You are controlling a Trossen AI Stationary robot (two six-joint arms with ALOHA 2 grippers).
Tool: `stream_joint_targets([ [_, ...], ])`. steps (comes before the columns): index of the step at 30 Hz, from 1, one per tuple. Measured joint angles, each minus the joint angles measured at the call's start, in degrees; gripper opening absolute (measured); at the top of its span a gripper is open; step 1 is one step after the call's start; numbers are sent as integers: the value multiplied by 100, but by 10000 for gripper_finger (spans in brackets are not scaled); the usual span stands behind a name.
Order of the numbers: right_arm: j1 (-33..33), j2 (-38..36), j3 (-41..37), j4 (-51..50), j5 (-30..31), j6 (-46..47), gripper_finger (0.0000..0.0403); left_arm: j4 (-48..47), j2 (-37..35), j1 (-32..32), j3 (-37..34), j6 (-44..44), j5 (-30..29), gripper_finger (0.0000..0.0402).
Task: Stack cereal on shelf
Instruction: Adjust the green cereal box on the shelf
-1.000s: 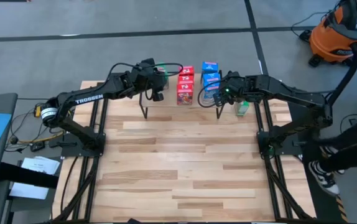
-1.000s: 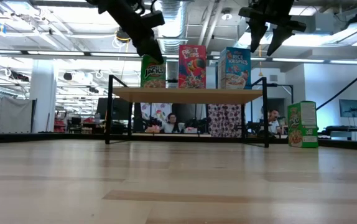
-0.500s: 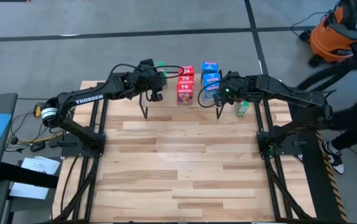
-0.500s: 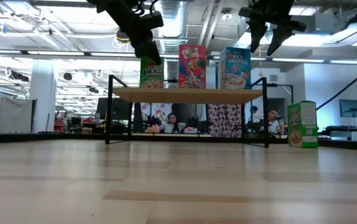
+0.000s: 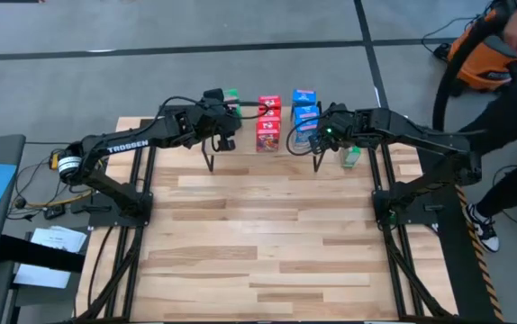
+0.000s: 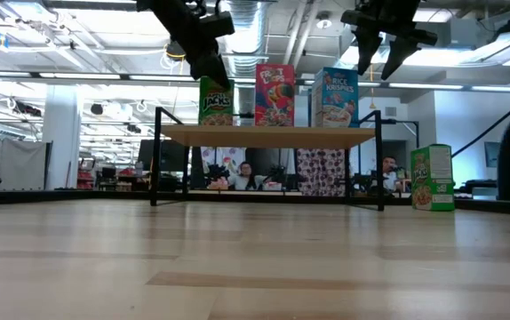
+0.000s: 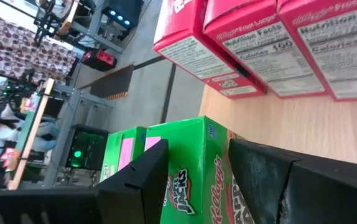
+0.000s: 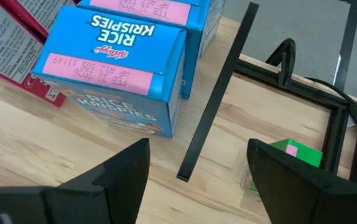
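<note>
Green cereal box (image 7: pixel 188 171) clamped in left hand (image 7: pixel 197 180); right hand (image 8: pixel 194 171) apart, empty.

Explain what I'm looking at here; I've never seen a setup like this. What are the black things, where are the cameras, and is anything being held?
Two dark robot arms work at a wooden table. One camera looks down from above, one sits at tabletop height, and one rides on each wrist. On the table stands a small shelf with red and blue cereal boxes on top. The left gripper is closed on a green cereal box over the shelf's left end, beside another green one. The right gripper hangs open and empty above the shelf's right end. One more green box stands on the table beside the shelf.
</note>
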Motion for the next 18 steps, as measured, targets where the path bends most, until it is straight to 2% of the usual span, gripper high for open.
stream_joint_targets([
  [18, 0, 0, 0, -1, 0, -2, 291, -143, 2, 3, 358, 42, 5, 155],
])
